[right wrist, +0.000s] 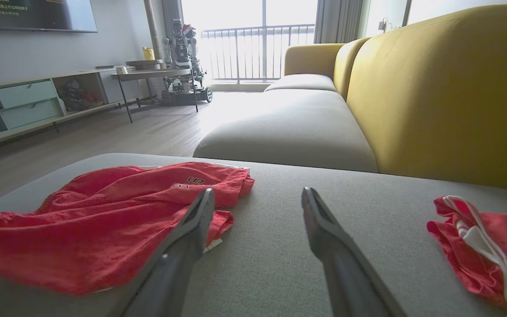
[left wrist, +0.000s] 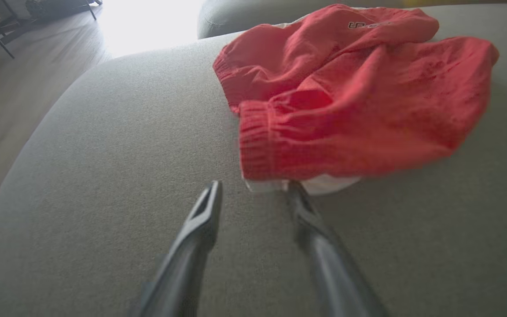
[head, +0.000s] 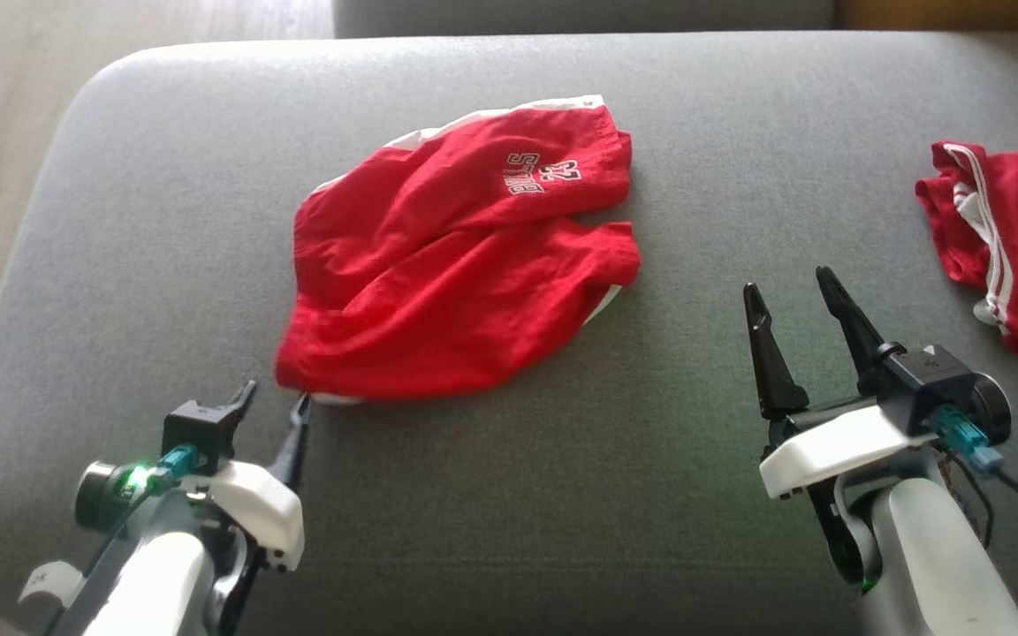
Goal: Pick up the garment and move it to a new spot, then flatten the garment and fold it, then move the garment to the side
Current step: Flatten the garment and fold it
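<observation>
Our left gripper [head: 275, 397] is half open and empty, one tip at the near-left hem of the red shorts [head: 456, 291] lying on the grey cushion [head: 164, 221]. Our right gripper [head: 787, 284] hangs open (also empty). We see a second red garment [head: 1013, 230] cut off at the right.

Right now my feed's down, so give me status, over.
Left gripper open, tips at near corner of shorts, nothing gripped. Right gripper open, clear. Shorts crumpled on cushion. Far right, second red garment, not blocking.

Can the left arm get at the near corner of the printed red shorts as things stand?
Probably yes: the left gripper is open, its fingertips right at the waistband corner of the red shorts, with just bare cushion around it.
</observation>
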